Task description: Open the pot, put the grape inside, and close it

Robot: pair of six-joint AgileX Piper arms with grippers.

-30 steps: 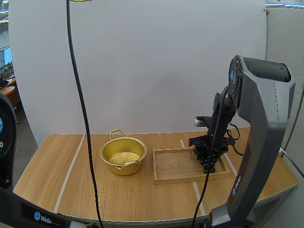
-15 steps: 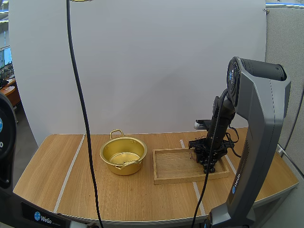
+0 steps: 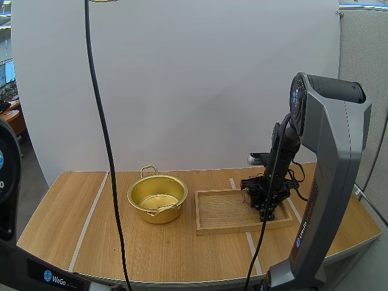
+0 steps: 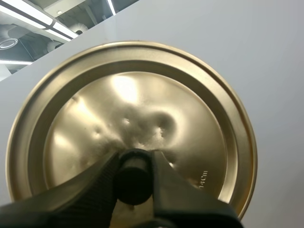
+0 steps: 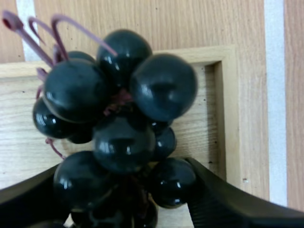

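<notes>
High view unchanged — right hand (image 3: 265, 205) clamped on grapes (image 5: 118, 128) at tray (image 3: 221, 213), left hand (image 4: 134, 162) pinching lid (image 4: 137, 104)

Light wooden table (image 3: 54, 212) with a couple of pale tape strips (image 3: 91, 213) running front to back, big plain white sheet (image 3: 182, 79) standing behind it, grey partition wall (image 3: 364, 54) off to the right.

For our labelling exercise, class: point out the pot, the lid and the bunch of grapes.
pot (image 3: 144, 213): high view, front outer wall.
lid (image 4: 142, 107): left wrist view, golden face above its knob.
bunch of grapes (image 5: 122, 143): right wrist view, central grape.
</notes>
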